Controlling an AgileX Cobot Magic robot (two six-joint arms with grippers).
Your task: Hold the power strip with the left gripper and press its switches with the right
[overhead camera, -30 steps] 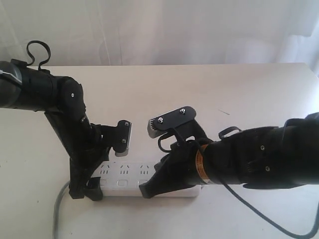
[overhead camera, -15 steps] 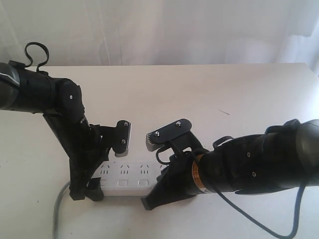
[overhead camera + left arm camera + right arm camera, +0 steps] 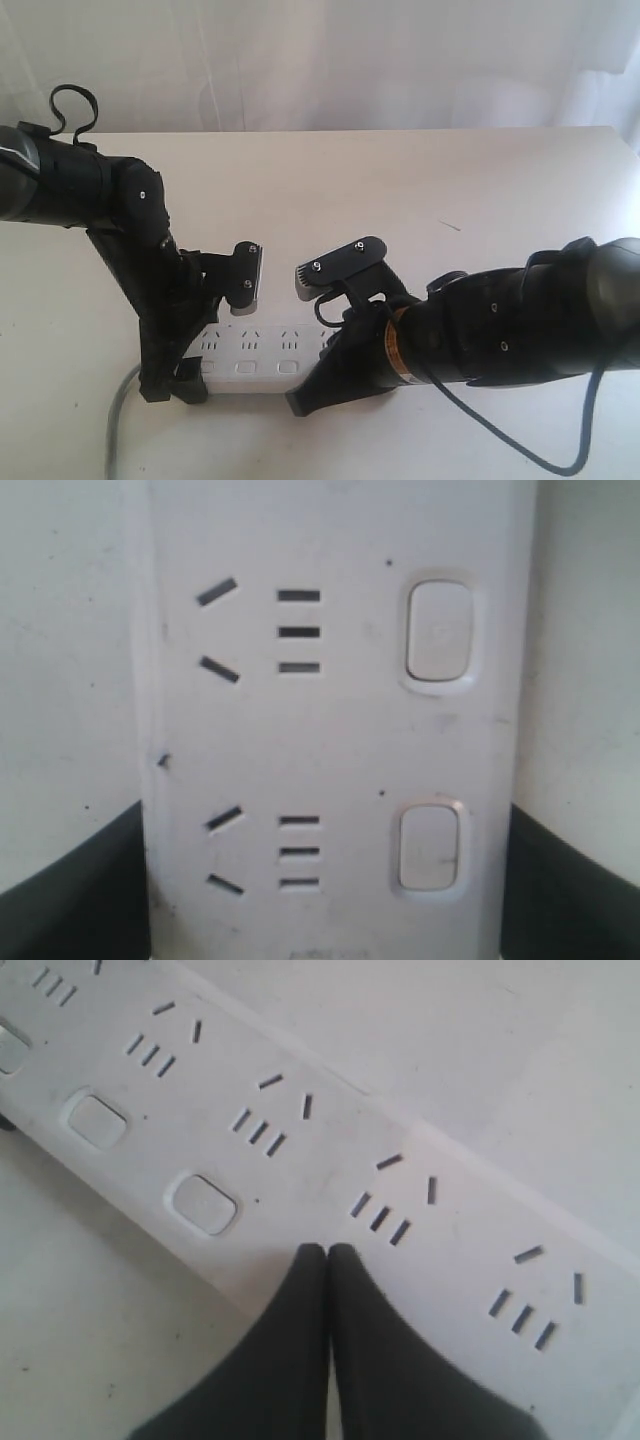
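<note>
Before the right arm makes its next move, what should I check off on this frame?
1. The left gripper clamps the power strip at both long edges: ok.
2. The right gripper is shut to one point: ok.
3. Its tips sit in line with the row of switches: ok.
4. A switch lies under the tips: cannot tell, the spot is covered.
5. The power strip lies flat on the table: ok.

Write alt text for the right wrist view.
A black pointed gripper, shut, has its tips at the button-side edge of a long flat white plastic power strip lying on a pale table. A row of small white rounded-square buttons and several groups of socket slots show; the tips sit just past the nearest button.
</note>
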